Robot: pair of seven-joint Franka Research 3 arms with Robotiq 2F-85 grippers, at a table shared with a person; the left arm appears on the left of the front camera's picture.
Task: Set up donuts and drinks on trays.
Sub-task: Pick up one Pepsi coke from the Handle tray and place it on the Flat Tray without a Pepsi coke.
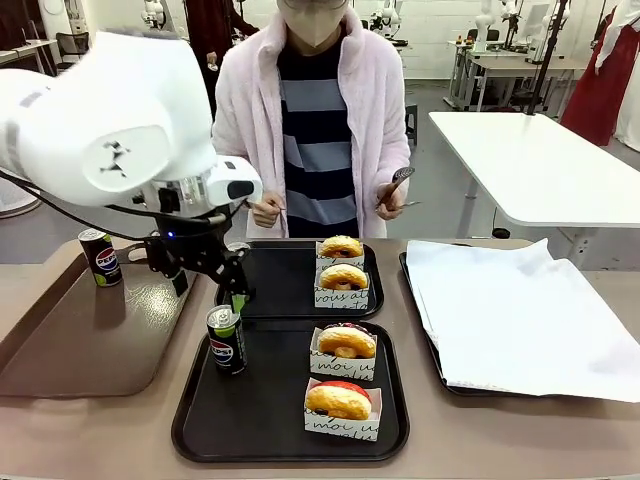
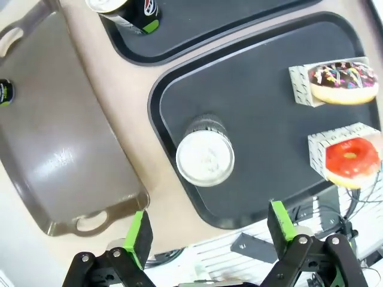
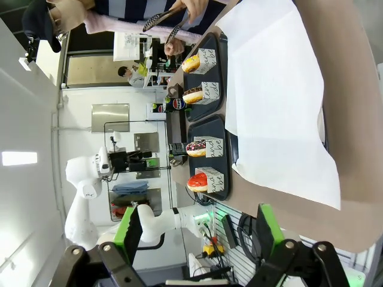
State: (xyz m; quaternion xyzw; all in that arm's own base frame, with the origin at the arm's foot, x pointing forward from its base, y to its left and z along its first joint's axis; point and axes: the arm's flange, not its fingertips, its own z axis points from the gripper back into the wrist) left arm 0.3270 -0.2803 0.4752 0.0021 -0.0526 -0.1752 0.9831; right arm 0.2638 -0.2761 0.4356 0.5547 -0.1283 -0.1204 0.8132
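L gripper [image 2: 206, 236] jaws wide open, above the can [image 1: 226, 340] standing upright on near tray [image 1: 215, 420], left side, apart from donuts [image 1: 346, 342]; looks just set down. R gripper [image 3: 197, 230] open, holding nothing. Another can [image 1: 99, 257] waits on brown tray [image 1: 60, 350].

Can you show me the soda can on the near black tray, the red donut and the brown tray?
Pepsi can [image 1: 226, 341], front view, its side.
Red-iced donut [image 2: 352, 157], left wrist view, its icing.
Brown tray [image 1: 90, 345], front view, bare floor.
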